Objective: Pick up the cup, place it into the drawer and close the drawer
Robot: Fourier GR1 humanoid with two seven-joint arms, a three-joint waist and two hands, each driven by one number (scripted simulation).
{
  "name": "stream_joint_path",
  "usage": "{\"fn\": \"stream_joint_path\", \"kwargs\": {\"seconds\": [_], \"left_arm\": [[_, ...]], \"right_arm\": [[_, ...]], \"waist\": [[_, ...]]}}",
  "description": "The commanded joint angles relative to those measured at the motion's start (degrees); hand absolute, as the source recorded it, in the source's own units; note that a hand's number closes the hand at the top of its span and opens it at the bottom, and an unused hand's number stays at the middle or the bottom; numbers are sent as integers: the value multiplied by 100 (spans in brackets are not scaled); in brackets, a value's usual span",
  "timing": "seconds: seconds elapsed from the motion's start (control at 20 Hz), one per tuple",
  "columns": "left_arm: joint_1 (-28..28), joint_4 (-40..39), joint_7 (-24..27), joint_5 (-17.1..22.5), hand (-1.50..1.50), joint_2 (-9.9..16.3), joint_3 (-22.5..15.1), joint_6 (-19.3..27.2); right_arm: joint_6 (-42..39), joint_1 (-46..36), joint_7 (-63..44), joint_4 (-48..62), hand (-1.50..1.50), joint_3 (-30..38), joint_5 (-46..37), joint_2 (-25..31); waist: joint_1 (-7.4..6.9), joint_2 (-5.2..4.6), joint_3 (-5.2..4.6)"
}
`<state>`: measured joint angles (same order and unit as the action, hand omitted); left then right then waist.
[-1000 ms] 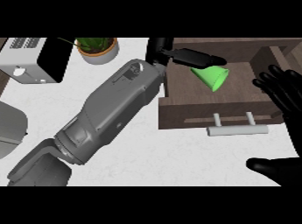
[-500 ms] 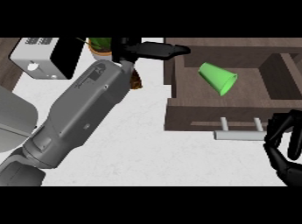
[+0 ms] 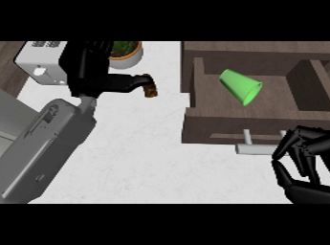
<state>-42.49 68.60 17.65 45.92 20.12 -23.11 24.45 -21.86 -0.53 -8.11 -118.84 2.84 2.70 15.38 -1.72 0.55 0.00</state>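
Curled and holding nothing, our right hand [image 3: 310, 165] is hovering at the drawer [image 3: 217, 128] handle [image 3: 256, 149]; the cup [image 3: 241, 86] is lying inside.

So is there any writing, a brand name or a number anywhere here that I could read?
None can be read.
The white appliance at the back left has dark slots on top and a small round knob, but no lettering shows.
The green cup, the drawer and its handle are plain.
The plant pot, the left hand and right hand carry no markings either.
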Motion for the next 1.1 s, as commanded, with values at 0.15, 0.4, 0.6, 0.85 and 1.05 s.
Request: {"fn": "stream_joint_path", "kwargs": {"seconds": [0.15,0.4,0.6,0.85,1.05], "left_arm": [[1670,1206,99,93,-150,646,271,-513],[1987,1343,116,265,-150,955,566,-917],[2328,1312,288,313,-150,1124,882,-1362],[2905,1239,337,307,-150,1277,1320,-2004],[3355,1694,331,200,-150,1314,1386,-2098]], "right_arm": [[228,-97,568,559,150,-589,-1509,-57],[182,-359,1430,1150,150,-1020,-2888,638],[765,-536,1722,2051,150,-1512,-3844,474],[1330,-887,1936,3017,-150,-1761,-4383,-4],[1586,-1571,2117,4351,-150,-1607,-4709,-121]], "waist": [[44,-41,-1],[2,-65,2],[54,-76,2],[118,-66,0],[61,-71,3]]}}
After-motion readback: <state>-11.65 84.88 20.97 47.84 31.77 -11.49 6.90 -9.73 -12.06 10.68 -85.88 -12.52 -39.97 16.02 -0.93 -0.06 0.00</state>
